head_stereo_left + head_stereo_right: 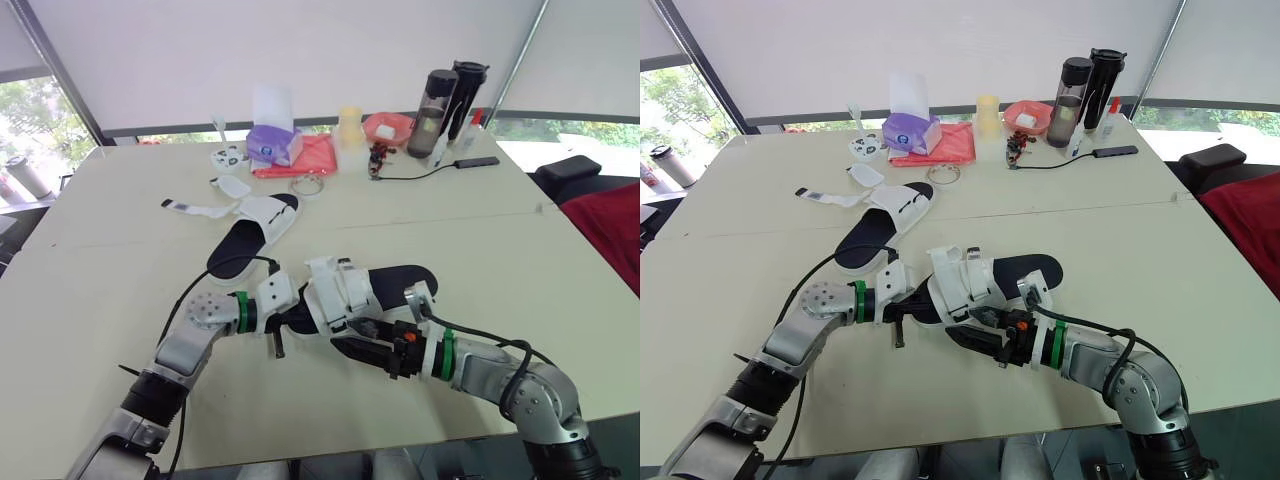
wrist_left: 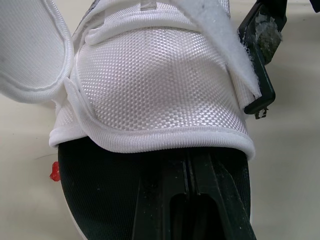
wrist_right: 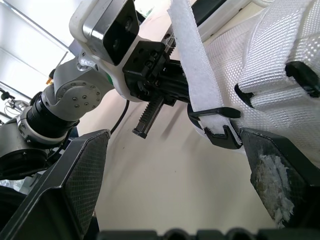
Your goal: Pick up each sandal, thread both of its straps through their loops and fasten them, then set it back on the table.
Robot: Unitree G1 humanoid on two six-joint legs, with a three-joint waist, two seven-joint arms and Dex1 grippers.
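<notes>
The pale table is bare along its near edge. The near sandal, with a black footbed and a white mesh upper, sits towards that edge between the two grippers. Just beyond it and to its left lies the second sandal, flat on the table, with an unfastened strap trailing off further left. Well beyond the near sandal, along the far edge, stand a purple tissue box on a red cloth, a yellow cup, a red bowl and two dark bottles. A black cable runs there to a flat black device. Behind the table hang white blinds, with greenery showing through the windows.

The left arm reaches in from the near sandal's left, forearm low over the table. The left gripper lies on the black footbed with its tips under the white upper, its jaws pressed together; whether they pinch anything cannot be seen. The right arm bends in from the sandal's right. The right gripper has its jaws spread wide beside the upper, one finger just beside a black loop that a white strap reaches into.
</notes>
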